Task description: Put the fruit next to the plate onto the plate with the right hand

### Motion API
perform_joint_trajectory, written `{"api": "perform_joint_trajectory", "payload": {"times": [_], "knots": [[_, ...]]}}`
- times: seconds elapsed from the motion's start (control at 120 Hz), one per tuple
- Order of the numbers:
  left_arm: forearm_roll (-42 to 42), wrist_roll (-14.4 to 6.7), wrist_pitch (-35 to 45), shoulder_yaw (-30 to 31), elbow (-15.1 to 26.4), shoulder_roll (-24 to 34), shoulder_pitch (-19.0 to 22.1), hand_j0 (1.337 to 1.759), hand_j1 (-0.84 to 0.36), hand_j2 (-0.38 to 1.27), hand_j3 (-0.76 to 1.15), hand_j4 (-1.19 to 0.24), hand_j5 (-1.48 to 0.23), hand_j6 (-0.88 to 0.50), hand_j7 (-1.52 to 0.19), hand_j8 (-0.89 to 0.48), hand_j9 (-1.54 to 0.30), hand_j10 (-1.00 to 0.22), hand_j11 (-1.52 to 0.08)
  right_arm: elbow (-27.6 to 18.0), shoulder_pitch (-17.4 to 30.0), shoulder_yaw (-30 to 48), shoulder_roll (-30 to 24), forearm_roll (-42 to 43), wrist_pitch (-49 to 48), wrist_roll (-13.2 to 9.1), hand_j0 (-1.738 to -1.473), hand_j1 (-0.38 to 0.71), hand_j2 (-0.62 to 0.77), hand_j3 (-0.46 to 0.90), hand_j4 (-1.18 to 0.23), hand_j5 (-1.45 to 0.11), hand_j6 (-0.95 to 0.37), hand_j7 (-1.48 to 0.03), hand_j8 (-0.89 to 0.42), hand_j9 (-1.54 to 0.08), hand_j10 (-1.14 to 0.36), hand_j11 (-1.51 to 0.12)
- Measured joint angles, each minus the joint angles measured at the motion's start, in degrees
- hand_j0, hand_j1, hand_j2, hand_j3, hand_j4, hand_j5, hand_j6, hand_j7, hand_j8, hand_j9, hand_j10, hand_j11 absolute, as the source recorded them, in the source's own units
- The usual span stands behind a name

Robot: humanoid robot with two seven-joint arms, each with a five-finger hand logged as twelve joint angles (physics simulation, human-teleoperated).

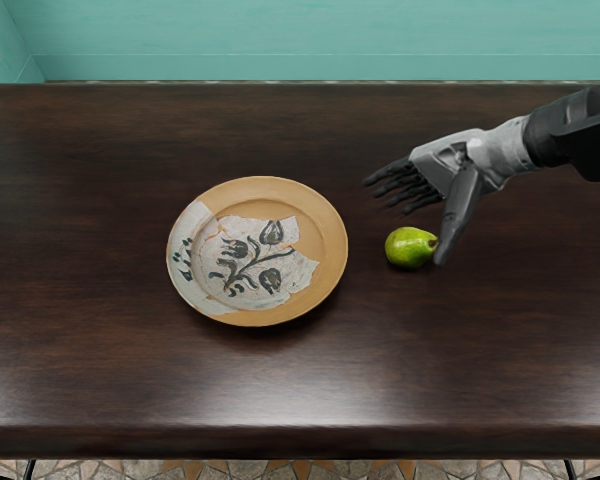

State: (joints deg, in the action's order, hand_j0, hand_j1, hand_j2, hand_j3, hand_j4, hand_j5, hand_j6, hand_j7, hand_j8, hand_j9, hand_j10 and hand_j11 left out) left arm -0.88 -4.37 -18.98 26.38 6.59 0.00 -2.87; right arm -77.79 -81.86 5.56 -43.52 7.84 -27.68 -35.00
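We find no readable text, label, brand, number or sign anywhere in view. Only marking we see: dark flower pattern [248, 262] painted on plate [326, 238]. It is drawing, not lettering.
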Motion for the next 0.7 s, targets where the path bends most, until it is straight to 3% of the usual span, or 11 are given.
{"api": "perform_joint_trajectory", "payload": {"times": [0.242, 0.358, 0.508, 0.7], "knots": [[0.00, -0.01, 0.00, 0.01, 0.00, 0.00, 0.05, 1.658, 0.35, 0.00, 0.00, 0.00, 0.00, 0.00, 0.00, 0.00, 0.00, 0.00, 0.00, -0.58, -2.10, -2.82, 2.06, 7.95, 10.33, 0.00, -1.658, -0.29, -0.01, 0.00, -0.05, -0.06, -0.05, -0.06, -0.05, -0.06, -0.05, -0.06], [0.00, 0.00, 0.00, 0.00, 0.00, 0.00, 0.06, 1.658, 0.35, 0.00, 0.00, 0.00, 0.00, 0.00, 0.00, 0.00, 0.00, 0.00, 0.00, -3.01, -2.50, -4.23, 2.44, 11.76, 17.00, 0.00, -1.658, -0.30, -0.01, 0.00, -0.04, -0.05, -0.04, -0.05, -0.04, -0.05, -0.04, -0.05], [0.00, -0.01, 0.00, 0.04, 0.00, 0.00, 0.02, 1.658, 0.35, 0.00, 0.00, 0.00, 0.00, 0.00, 0.00, 0.00, 0.00, 0.00, 0.00, -6.31, -4.20, -10.22, 3.26, 16.61, 26.77, 0.00, -1.658, -0.30, -0.01, 0.00, -0.04, -0.05, -0.04, -0.05, -0.04, -0.05, -0.04, -0.05], [0.00, 0.00, 0.00, 0.06, 0.00, 0.00, 0.04, 1.658, 0.35, 0.00, 0.00, 0.00, 0.00, 0.00, 0.00, 0.00, 0.00, 0.00, 0.00, -7.25, -6.01, -18.58, 6.37, 18.42, 35.12, 0.00, -1.658, -0.30, -0.01, 0.00, -0.04, -0.05, -0.04, -0.05, -0.04, -0.05, -0.04, -0.05]]}}
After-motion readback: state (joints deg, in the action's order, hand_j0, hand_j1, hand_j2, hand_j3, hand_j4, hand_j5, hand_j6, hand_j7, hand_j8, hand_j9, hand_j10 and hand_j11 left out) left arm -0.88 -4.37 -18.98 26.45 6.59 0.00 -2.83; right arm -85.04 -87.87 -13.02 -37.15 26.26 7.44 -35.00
